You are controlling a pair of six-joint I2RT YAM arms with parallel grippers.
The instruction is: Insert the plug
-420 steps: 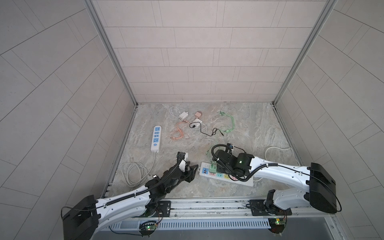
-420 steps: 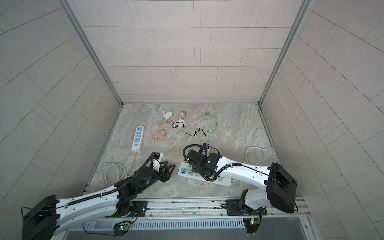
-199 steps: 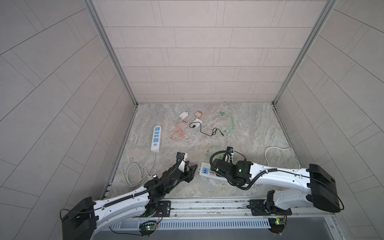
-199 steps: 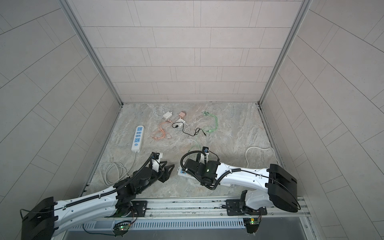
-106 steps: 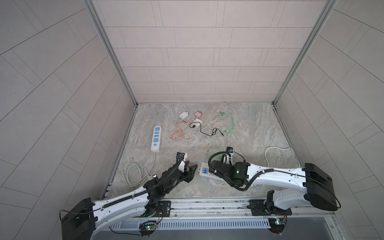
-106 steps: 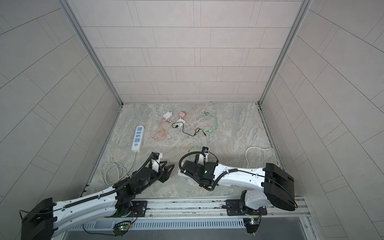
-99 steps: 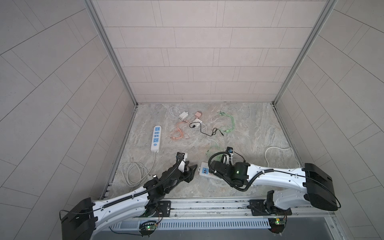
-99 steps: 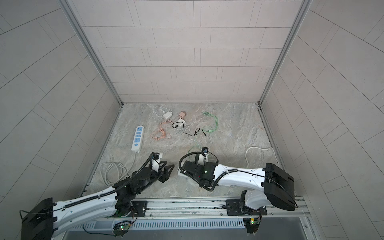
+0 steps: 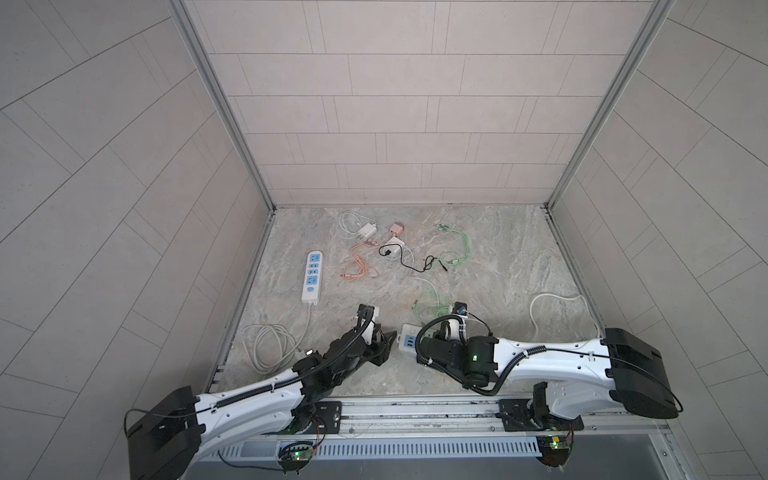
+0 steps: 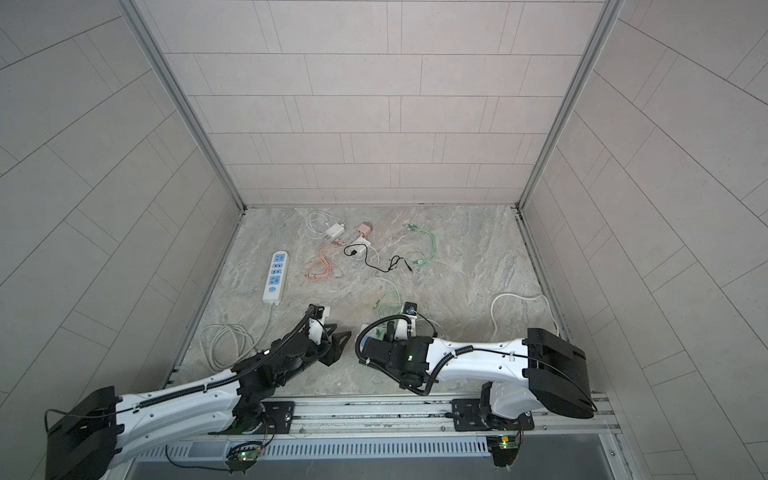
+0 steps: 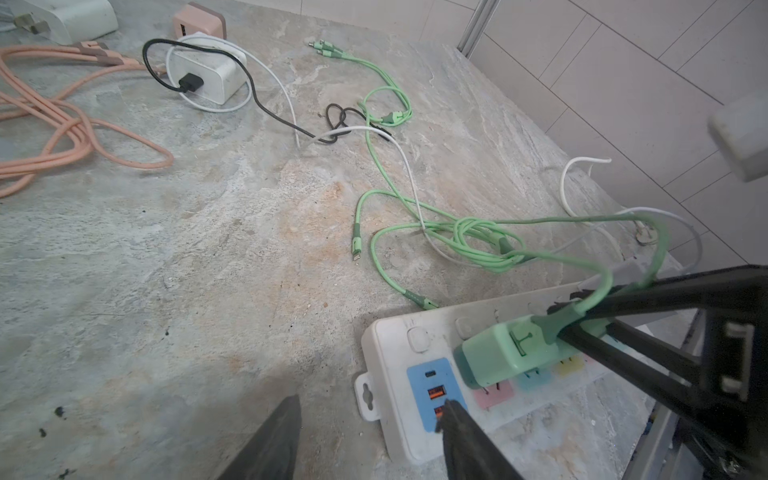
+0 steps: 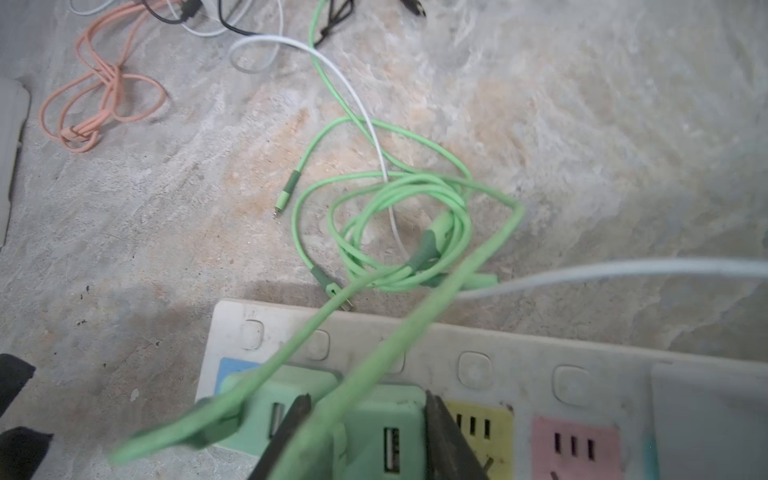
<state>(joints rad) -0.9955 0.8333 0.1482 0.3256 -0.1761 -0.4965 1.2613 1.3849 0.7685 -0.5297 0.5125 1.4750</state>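
A white power strip [image 11: 392, 353] with coloured sockets lies at the front of the floor; its blue end [image 9: 409, 340] [image 10: 365, 338] shows in both top views. My right gripper [image 12: 365, 432] is shut on a pale green plug [image 12: 386, 411] [image 11: 498, 353]. The plug rests tilted on the strip, next to another green plug by the blue USB panel [image 11: 432, 388], and its prongs are hidden. A green cable [image 12: 415, 199] runs from it. My left gripper [image 11: 368, 436] [image 9: 386, 338] is open and holds nothing, with one fingertip [image 11: 455, 419] over the strip's blue end.
A second white strip [image 9: 312, 275] lies at back left, its cord coiled [image 9: 270, 345] by the left wall. Orange cable [image 9: 356, 270], white charger [image 9: 368, 230], pink charger [image 9: 397, 227] and black cable [image 9: 405, 259] lie behind. A white cord [image 9: 557, 299] runs right.
My right arm has moved left and lower along the strip with the plug and now covers most of it. The left arm has barely moved.
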